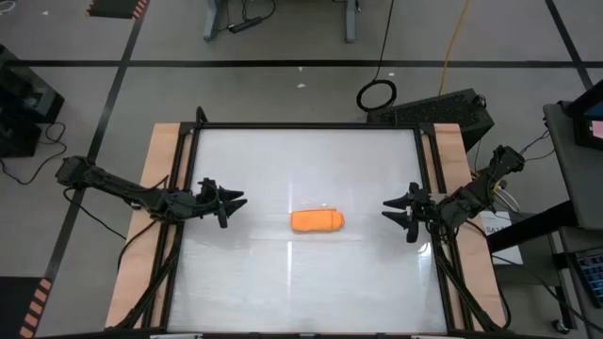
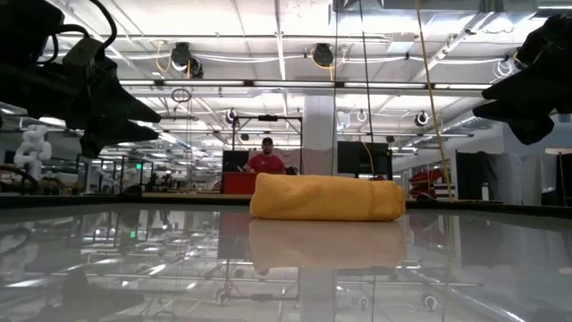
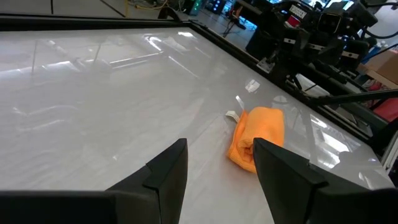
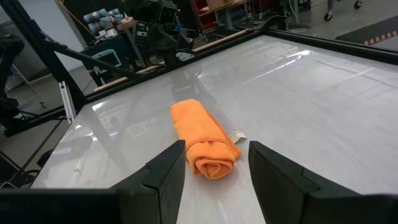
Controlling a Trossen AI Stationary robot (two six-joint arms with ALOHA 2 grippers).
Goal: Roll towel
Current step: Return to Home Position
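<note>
The left hand (image 1: 230,202) and right hand (image 1: 396,210) hang above the worktop (image 1: 283,282), fingers partly open and empty. Between them, clear of both, the towel (image 1: 317,221) lies rolled near the worktop's middle. Far behind, a person (image 2: 265,159) stands.

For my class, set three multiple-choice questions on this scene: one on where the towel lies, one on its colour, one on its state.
1. Where on the table is the towel?
A. between the left pincer and the right pincer
B. at a corner
C. off the edge
2. Its colour?
A. blue
B. white
C. orange
3. Its state?
A. spread flat
B. rolled up
C. held aloft

Answers: 1 A, it lies midway, touched by neither; 2 C, bright orange in every view; 3 B, the right wrist view shows its spiral end.
</note>
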